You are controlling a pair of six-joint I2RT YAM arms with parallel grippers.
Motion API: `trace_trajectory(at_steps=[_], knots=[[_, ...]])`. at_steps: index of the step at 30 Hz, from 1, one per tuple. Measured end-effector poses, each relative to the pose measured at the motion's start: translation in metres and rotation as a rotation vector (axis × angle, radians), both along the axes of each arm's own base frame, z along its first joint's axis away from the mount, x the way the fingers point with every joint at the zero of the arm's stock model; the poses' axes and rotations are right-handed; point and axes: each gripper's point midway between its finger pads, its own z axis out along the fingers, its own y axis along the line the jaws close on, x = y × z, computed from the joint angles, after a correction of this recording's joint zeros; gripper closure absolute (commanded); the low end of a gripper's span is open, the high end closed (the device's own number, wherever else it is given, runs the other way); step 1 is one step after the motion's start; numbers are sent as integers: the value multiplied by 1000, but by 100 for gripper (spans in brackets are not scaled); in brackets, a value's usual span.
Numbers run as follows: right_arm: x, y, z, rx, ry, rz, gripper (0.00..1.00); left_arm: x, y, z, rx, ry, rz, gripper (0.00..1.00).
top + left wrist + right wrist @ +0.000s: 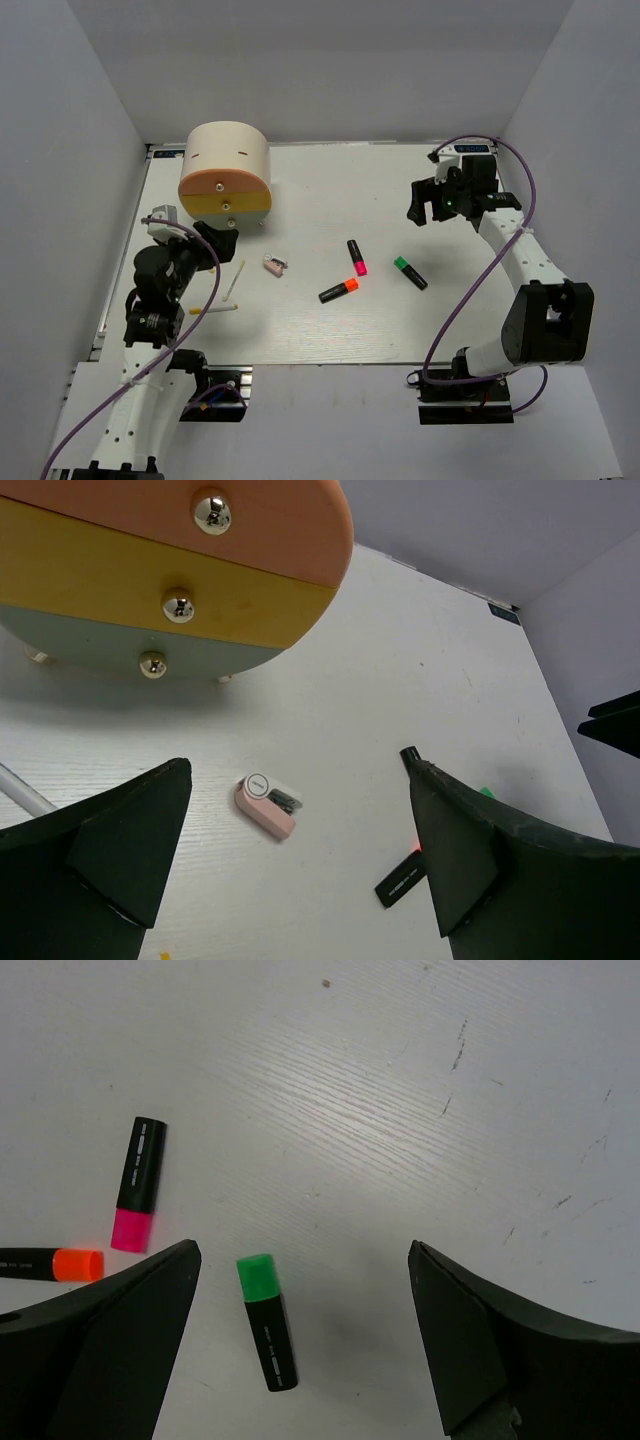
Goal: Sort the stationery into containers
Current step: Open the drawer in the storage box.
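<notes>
Cream around its drum wall, orange and yellow on its front, the organiser stands at the upper left of the overhead view. The overhead and left wrist views both show the three shiny knobs down that front. The left gripper hangs spread and pinches nothing, with the pink-and-white clip on the table below its gap. The overhead view shows the slanted stick and the level stick beside that arm. At the upper right, the right gripper is spread and empty over the green-capped marker, with the pink-capped marker and orange-capped marker at that frame's left. White print runs along each barrel, too small to read.
</notes>
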Motion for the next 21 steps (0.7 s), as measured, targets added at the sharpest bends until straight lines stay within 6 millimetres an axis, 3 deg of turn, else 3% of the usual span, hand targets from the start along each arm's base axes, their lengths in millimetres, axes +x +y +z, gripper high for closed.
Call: trace_trajectory(at_steps=[9, 12, 13, 14, 17, 18, 19, 20, 21], knots=[[-13, 4, -6, -43, 0, 123, 10, 15, -3, -12, -8, 45, -6, 0], [-18, 4, -8, -61, 1, 172, 10, 21, -3, -24, -17, 93, 3, 24], [-20, 4, -9, -67, 3, 183, 10, 23, -3, -29, -16, 112, 6, 44], [-22, 4, -10, -72, 8, 195, 10, 25, -2, -35, -17, 133, 11, 55], [-31, 5, -15, -85, 27, 243, 10, 30, -1, -45, -18, 179, 24, 72], [-34, 6, -16, -83, 34, 256, 15, 31, -1, -48, -22, 190, 30, 70], [-36, 7, -16, -81, 38, 271, 43, 32, 0, -49, -28, 198, 35, 61], [-37, 8, -17, -79, 35, 287, 55, 34, 0, -49, -37, 204, 40, 48], [-39, 10, -16, -71, 35, 298, 62, 35, 0, -49, -49, 207, 48, 44]])
